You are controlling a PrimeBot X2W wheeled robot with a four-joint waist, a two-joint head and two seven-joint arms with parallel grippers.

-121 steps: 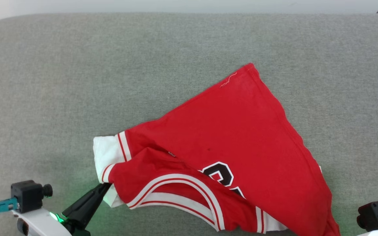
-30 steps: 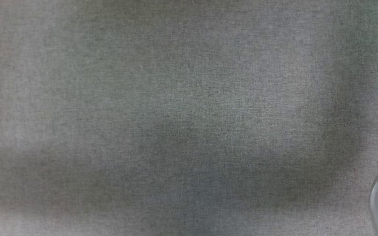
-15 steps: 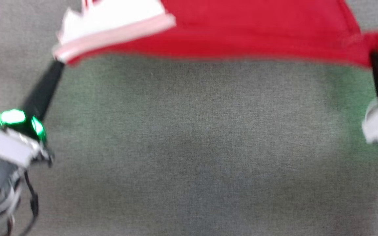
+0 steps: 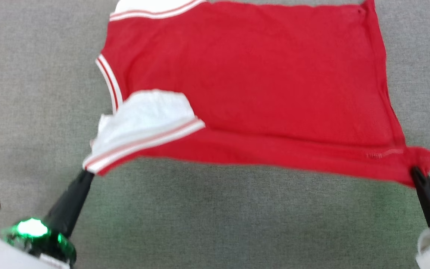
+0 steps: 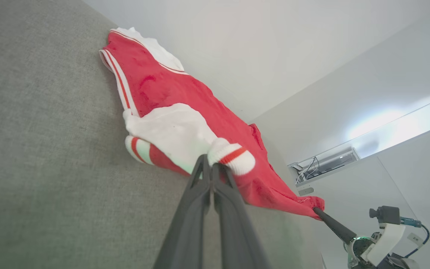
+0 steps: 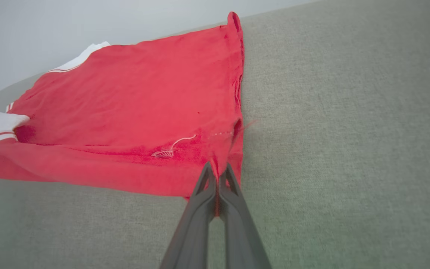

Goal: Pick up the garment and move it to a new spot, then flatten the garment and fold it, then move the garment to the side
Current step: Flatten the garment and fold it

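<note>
**Flattening step: garment held stretched between both grippers over the grey surface.**

Head view: the garment (image 4: 252, 74) lay spread on the grey fabric surface (image 4: 215, 216) with no lettering showing. The left gripper (image 4: 84, 172) was clamped shut on the white sleeve (image 4: 147, 112) and the right gripper (image 4: 413, 171) was shut on the near hem corner. Left wrist view: the closed fingers (image 5: 200, 186) pinched the striped cuff, and the sleeve lay doubled over the red body. A pale wall (image 5: 256, 45) rose beyond the surface. Right wrist view: the fingers (image 6: 233, 194) were shut on the red corner, and the cloth ran taut toward the far hem. Judgement: relocation appeared nearly done and flattening was in hand. The next move called for lowering both corners evenly, releasing them, then turning the sleeve outward before folding.
</note>
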